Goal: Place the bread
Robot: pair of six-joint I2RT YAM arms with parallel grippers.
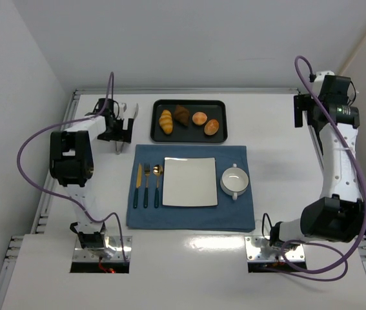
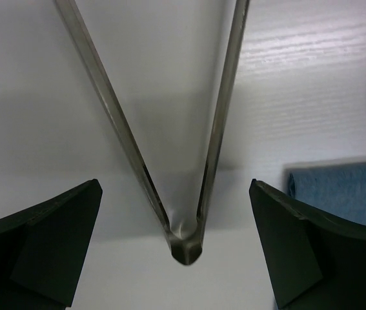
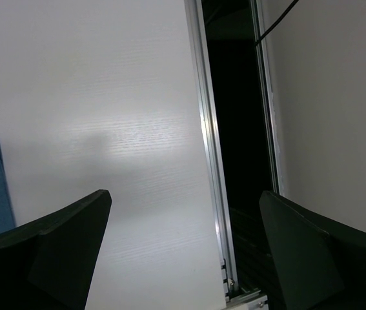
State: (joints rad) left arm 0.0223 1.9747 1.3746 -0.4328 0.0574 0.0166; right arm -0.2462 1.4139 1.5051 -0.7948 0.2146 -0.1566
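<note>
Fingers (image 2: 53, 232) of the left gripper (image 2: 175, 185) are spread wide, one on each side of the hinge end of the metal tongs (image 2: 186, 242) lying on the table (image 2: 40, 97); nothing is grasped yet. I think the tongs are meant for lifting the bread (image 1: 166, 121), which lies spread across the black tray (image 1: 189, 103). The right gripper (image 3: 184, 194) is also released, resting near the table's right edge, probably to keep out of the way.
</note>
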